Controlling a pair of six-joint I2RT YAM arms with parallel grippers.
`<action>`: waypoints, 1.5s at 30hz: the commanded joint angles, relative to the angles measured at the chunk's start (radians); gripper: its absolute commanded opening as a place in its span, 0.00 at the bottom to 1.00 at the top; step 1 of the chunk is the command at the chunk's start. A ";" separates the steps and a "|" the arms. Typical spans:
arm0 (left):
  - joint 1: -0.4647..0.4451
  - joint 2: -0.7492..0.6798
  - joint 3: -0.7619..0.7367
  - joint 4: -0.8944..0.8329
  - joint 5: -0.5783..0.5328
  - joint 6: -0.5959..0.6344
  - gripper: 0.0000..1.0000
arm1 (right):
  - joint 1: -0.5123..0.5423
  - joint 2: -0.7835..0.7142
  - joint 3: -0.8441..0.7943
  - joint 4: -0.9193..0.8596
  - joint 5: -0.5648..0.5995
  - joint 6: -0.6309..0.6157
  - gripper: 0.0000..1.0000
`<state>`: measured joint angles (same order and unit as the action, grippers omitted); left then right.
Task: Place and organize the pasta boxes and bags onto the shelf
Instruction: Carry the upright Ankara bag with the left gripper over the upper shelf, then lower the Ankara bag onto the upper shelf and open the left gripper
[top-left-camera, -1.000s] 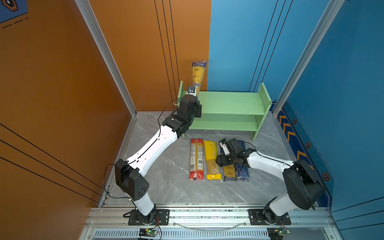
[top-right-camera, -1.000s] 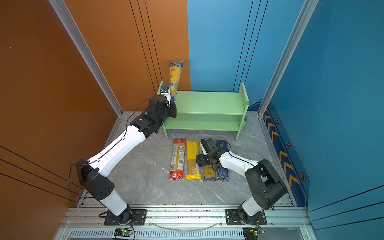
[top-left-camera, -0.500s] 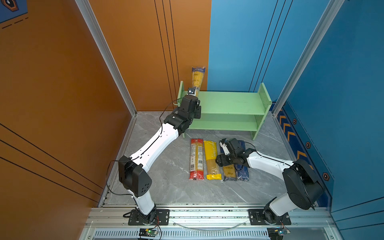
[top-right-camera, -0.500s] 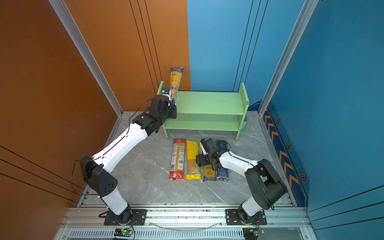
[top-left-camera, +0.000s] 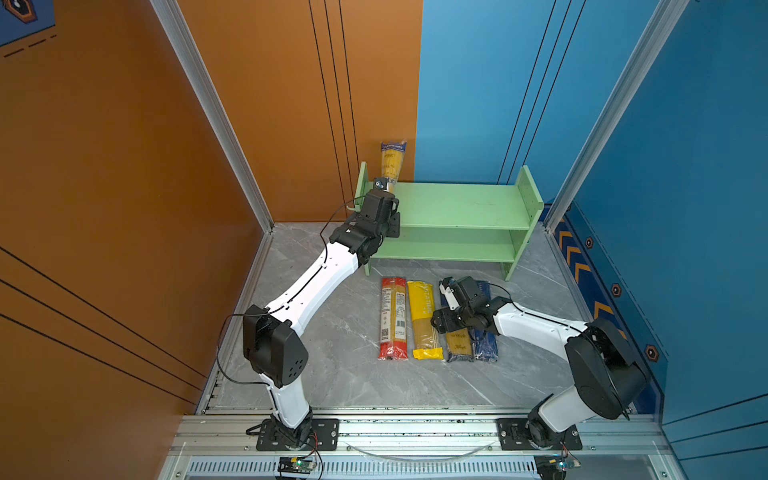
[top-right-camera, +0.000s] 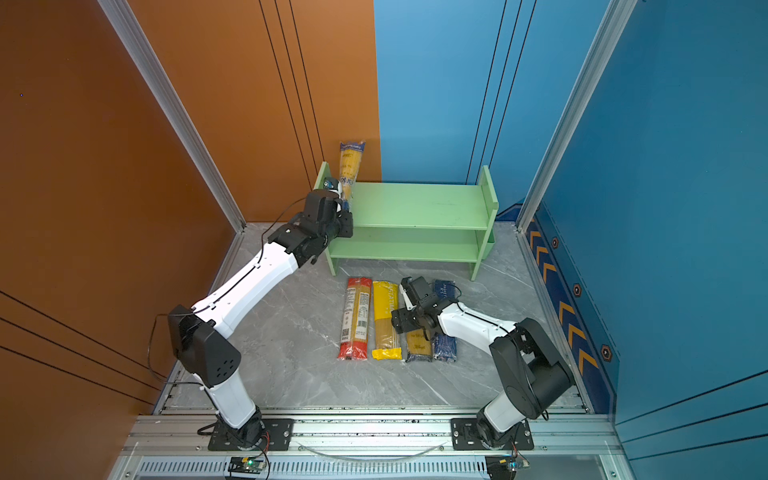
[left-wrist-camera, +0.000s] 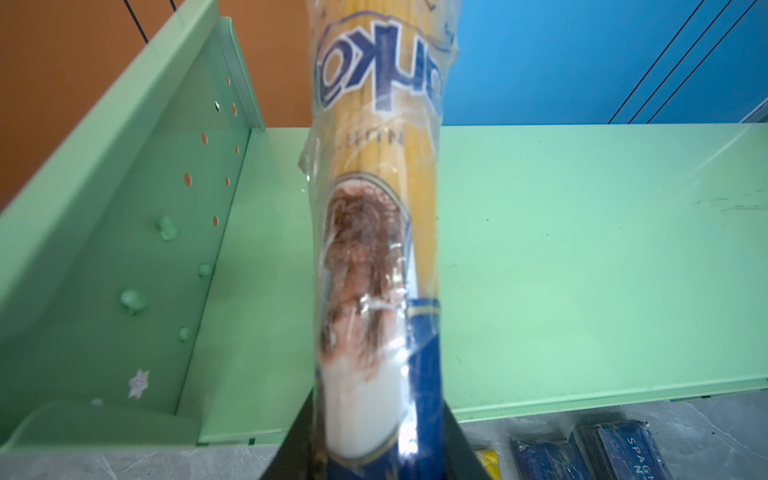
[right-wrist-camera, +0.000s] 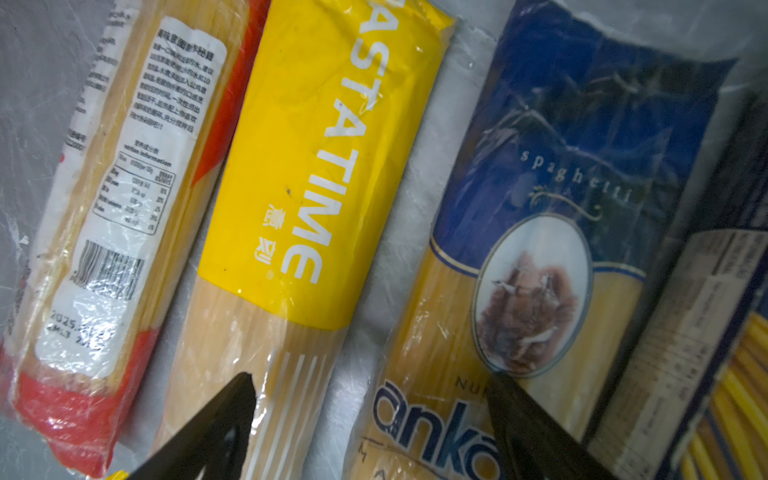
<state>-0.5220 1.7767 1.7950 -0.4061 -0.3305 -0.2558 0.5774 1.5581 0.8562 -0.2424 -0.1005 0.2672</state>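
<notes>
My left gripper (top-left-camera: 384, 185) (top-right-camera: 338, 190) is shut on the blue lower end of a blue-and-yellow ankara bag (top-left-camera: 392, 160) (top-right-camera: 351, 163). It holds the bag upright over the left end of the light-green shelf (top-left-camera: 461, 205) (top-right-camera: 415, 205). In the left wrist view the bag (left-wrist-camera: 374, 199) rises from between the dark fingers above the top board (left-wrist-camera: 582, 257). A red-ended clear bag (top-left-camera: 392, 318), a yellow bag (top-left-camera: 423, 320), a second ankara bag (top-left-camera: 458, 347) and a dark blue pack (top-left-camera: 486, 347) lie side by side on the floor. My right gripper (right-wrist-camera: 374, 419) (top-left-camera: 441, 323) stands open just above them, one finger over the yellow bag (right-wrist-camera: 316, 166), one over the ankara bag (right-wrist-camera: 532, 257).
Both shelf boards are bare. An orange wall stands close behind the shelf's left end, a blue wall behind its right end. Grey floor lies open to the left of and in front of the row of packs.
The left arm has carried the upright ankara bag lower and farther back over the shelf's left end. The right arm has stayed where it was.
</notes>
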 joint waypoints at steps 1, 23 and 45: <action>0.010 -0.020 0.073 0.125 0.004 -0.007 0.06 | 0.007 0.010 -0.002 0.008 -0.008 0.004 0.85; 0.017 0.001 0.073 0.124 0.028 -0.020 0.23 | 0.008 0.000 -0.005 0.005 -0.005 0.003 0.86; 0.028 -0.008 0.059 0.130 0.053 -0.039 0.40 | 0.010 -0.016 0.002 -0.007 -0.001 0.004 0.86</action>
<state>-0.5030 1.7905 1.8149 -0.3141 -0.2966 -0.2821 0.5781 1.5581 0.8562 -0.2424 -0.1005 0.2672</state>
